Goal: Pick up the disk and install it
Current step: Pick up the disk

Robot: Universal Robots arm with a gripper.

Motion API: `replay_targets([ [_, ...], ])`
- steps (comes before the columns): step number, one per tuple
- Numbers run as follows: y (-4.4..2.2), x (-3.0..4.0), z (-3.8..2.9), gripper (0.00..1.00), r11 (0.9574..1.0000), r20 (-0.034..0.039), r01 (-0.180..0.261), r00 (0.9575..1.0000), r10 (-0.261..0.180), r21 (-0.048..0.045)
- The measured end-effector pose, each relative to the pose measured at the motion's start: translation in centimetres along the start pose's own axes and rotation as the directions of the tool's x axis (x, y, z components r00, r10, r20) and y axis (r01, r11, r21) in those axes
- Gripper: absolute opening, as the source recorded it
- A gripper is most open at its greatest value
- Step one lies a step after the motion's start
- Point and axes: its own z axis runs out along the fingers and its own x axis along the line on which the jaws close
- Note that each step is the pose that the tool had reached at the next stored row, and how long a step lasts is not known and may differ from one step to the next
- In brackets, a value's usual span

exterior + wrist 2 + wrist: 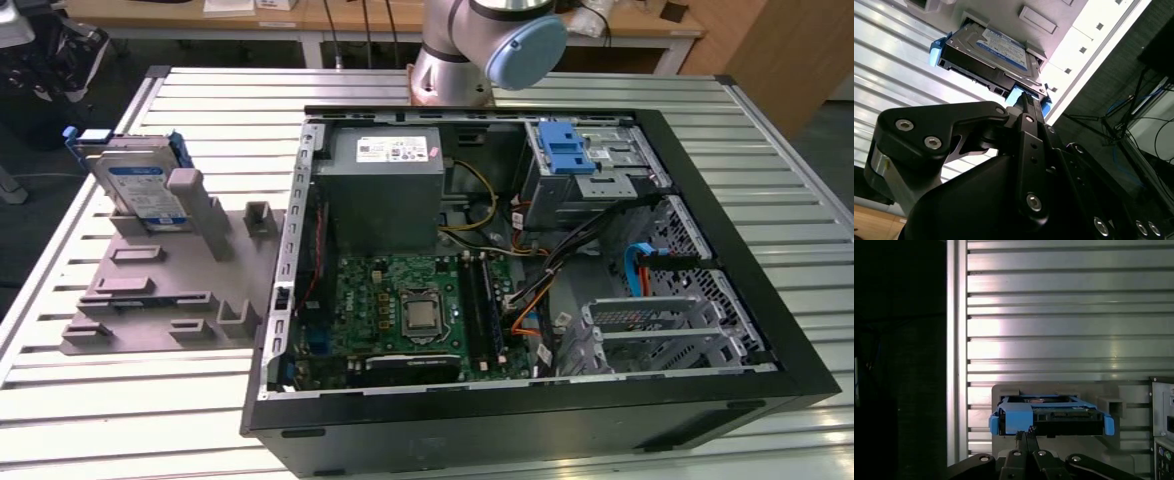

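The disk (140, 185) is a silver drive with a blue-and-white label in a blue bracket. It stands tilted in a grey holder (160, 290) on the exterior view's left, beside the open computer case (694, 200). Both wrist views look along my gripper toward it: the disk (989, 47) stands on edge, label facing sideways, and its blue bracket end (1014, 420) faces the fingers. My gripper (1026, 435) is shut, its two thin fingers pressed together with nothing between them. The fingertips (1026, 100) line up with the bracket's end and stand off from it.
Inside the case are a large grey metal box (387, 185), a green motherboard (407, 310), a silver drive cage with a blue latch (577, 155) and loose cables (561, 260). The arm's base (474, 50) rises behind the case. A slatted metal table (147, 400) lies underneath.
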Motion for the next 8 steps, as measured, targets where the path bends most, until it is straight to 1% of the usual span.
replay_targets([
  [8,0.00,0.00,0.00,0.11,1.0000,-0.0002,0.005,1.0000,-0.005,0.0001],
])
